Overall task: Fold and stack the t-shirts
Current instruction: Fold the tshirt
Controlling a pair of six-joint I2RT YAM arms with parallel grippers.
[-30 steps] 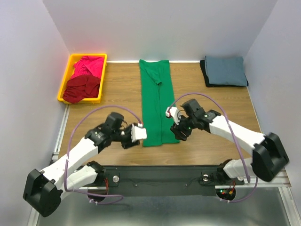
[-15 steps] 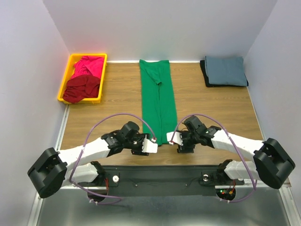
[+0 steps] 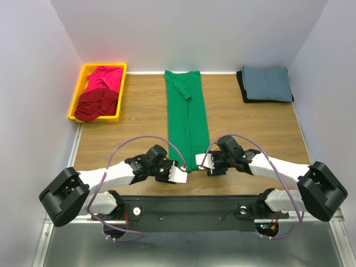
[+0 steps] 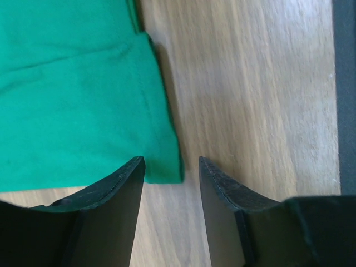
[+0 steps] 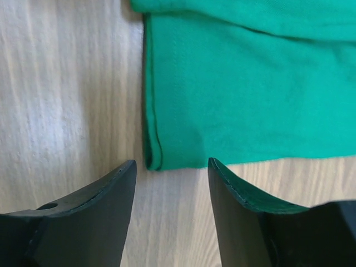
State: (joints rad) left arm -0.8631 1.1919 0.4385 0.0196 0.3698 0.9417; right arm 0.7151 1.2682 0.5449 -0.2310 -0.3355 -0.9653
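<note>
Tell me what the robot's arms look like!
The left arm and right arm are white tubes with chunky black joints. A thin purple cable loops over each. The left gripper and right gripper have flat black fingers.

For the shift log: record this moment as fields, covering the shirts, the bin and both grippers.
green t-shirt: folded into a long strip, flat on the table, centre
left gripper: open, straddling its near left corner
right gripper: open, straddling its near right corner
yellow bin: far left, holds magenta t-shirt and dark red t-shirt, crumpled
stack: slate blue-grey t-shirt folded atop black t-shirt, far right
</note>
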